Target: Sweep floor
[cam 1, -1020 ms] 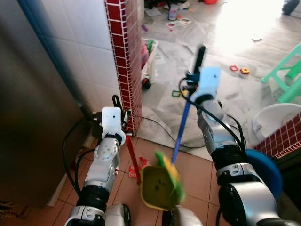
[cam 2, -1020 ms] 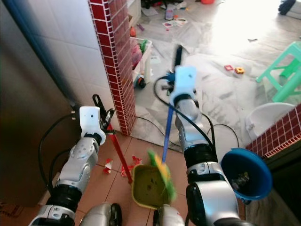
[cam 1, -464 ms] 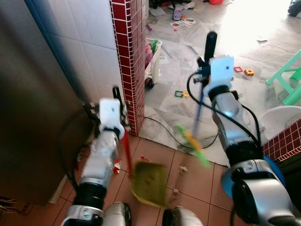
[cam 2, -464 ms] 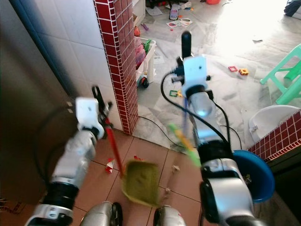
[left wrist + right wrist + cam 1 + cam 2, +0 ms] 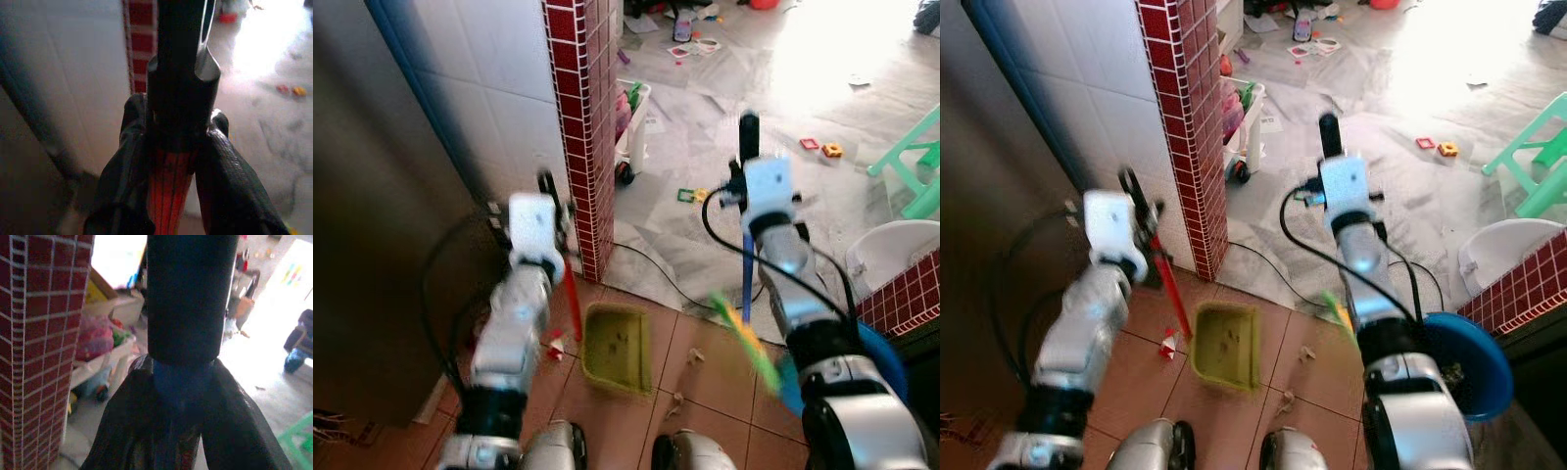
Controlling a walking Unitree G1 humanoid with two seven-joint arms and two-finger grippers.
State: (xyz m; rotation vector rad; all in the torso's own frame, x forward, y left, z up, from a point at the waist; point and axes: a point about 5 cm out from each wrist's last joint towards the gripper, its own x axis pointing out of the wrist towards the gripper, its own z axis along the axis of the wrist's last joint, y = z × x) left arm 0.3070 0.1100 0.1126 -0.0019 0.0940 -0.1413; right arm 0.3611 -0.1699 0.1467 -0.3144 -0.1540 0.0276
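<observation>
Left eye view, left gripper [image 5: 548, 191]: raised beside the red brick pillar [image 5: 588, 127], closed around the red handle [image 5: 572, 304] of the dustpan.
Left eye view, dustpan [image 5: 618, 345]: green, resting on the terracotta floor tiles [image 5: 705, 392] just in front of the robot's feet, open side up, small specks inside it.
Left eye view, right gripper [image 5: 747, 147]: held up over the grey marble floor [image 5: 783, 127], clamped on the blue stick of the broom [image 5: 745, 277].
Left eye view, broom head [image 5: 749, 338]: a blurred green and yellow streak, to the right of the dustpan and apart from it, low beside the right arm.
Left eye view, debris: a few pale scraps [image 5: 695, 356] lie on the tiles between dustpan and broom head; a red and white scrap [image 5: 553, 345] lies left of the dustpan near the handle.
Right eye view, surroundings: a black cable [image 5: 1263, 264] runs across the floor past the pillar; a white toy bin [image 5: 1239, 122] stands behind the pillar; a blue bowl [image 5: 1474, 362] sits at the robot's right, by a low brick edge [image 5: 1518, 289]; a green stool [image 5: 1533, 157] stands far right.
Left wrist view, fingers [image 5: 122, 176]: two black fingers pressed on either side of the red handle where it meets a black end cap [image 5: 183, 73]; white wall tiles [image 5: 78, 73] behind.
Right wrist view, fingers [image 5: 127, 426]: black fingers closed against the blue stick under its black grip [image 5: 186, 293]; brick pillar and toy bin beyond.
</observation>
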